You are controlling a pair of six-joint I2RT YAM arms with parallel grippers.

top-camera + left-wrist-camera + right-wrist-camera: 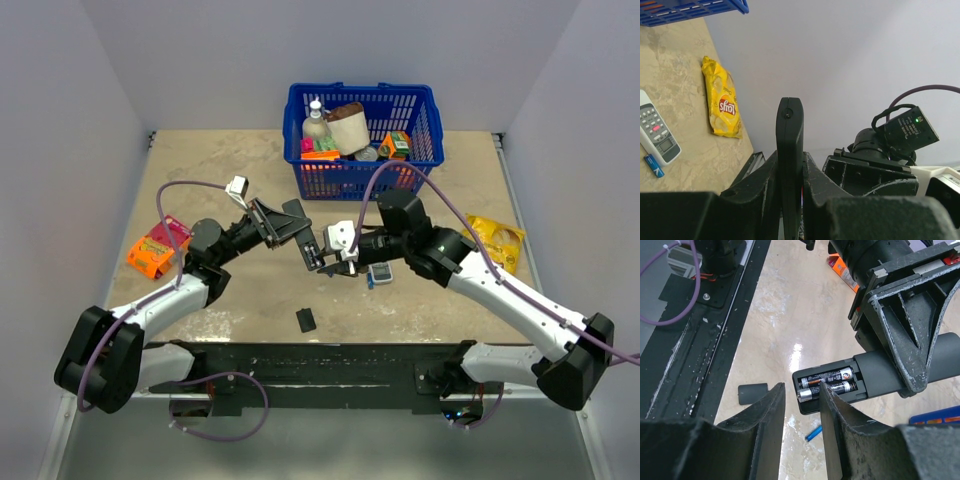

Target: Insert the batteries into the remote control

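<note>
Left wrist view is showing the left claw clamping tight on the black remote, which is standing on edge between its fingers, off the table. In the right wrist view the right claw is standing partly open at the remote's open end, its fingers flanking that end; whether they are touching it cannot be told. Two dark batteries are lying side by side in the uncovered compartment. A blue battery and the back cover are lying on the table below.

From above, the left arm and right arm are reaching inward, meeting just in front of the blue basket. The basket is holding a bottle, a pale tub and small coloured boxes.
</note>
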